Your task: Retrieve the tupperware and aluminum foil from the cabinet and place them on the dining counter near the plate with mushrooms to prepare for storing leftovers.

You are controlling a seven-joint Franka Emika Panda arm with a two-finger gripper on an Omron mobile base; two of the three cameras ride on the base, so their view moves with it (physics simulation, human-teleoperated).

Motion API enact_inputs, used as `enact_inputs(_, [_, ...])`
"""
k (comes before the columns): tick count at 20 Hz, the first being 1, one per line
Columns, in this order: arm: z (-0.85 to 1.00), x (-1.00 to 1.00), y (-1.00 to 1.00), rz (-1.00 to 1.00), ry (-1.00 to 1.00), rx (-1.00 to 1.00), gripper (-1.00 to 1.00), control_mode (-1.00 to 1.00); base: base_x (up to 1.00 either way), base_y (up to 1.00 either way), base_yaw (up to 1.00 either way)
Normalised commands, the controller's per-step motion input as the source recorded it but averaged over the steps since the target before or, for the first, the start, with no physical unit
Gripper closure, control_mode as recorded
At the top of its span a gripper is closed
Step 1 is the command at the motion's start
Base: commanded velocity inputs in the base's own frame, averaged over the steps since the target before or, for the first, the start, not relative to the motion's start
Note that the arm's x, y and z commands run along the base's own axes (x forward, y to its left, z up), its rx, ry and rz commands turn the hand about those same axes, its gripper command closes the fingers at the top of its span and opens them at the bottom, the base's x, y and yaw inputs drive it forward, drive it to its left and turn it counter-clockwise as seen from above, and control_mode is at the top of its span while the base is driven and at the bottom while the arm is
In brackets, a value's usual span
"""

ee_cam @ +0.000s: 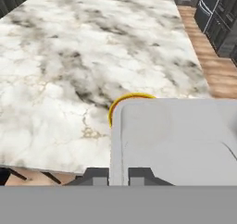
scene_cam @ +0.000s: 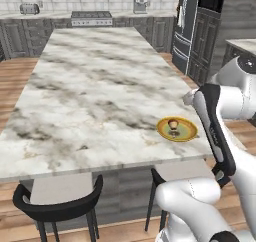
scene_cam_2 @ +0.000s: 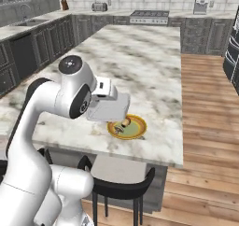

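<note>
Hand view is showing us the tupperware [ee_cam: 171, 140] pinched in our gripper [ee_cam: 118, 176], one dark finger [ee_cam: 95, 175] on each side of its left edge. We are holding it above the dining counter [ee_cam: 69, 70], over the plate with mushrooms [ee_cam: 121, 102], whose yellow rim is peeking out beside it. From the right base camera, we are seeing the tupperware [scene_cam_2: 108, 107] hanging just over the plate with mushrooms [scene_cam_2: 133, 128], near the dining counter [scene_cam_2: 140, 61] edge above the black stool [scene_cam_2: 116, 188].
</note>
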Motion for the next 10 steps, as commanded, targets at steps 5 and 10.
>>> enact_inputs(5, [-0.45,0.07,0.91,0.05,0.0,-0.07,1.0,-1.0,0.0,0.0,0.0])
enact_inputs(10, [-0.19,0.05,0.77,-0.01,-0.03,-0.01,1.0,-1.0,0.0,0.0,0.0])
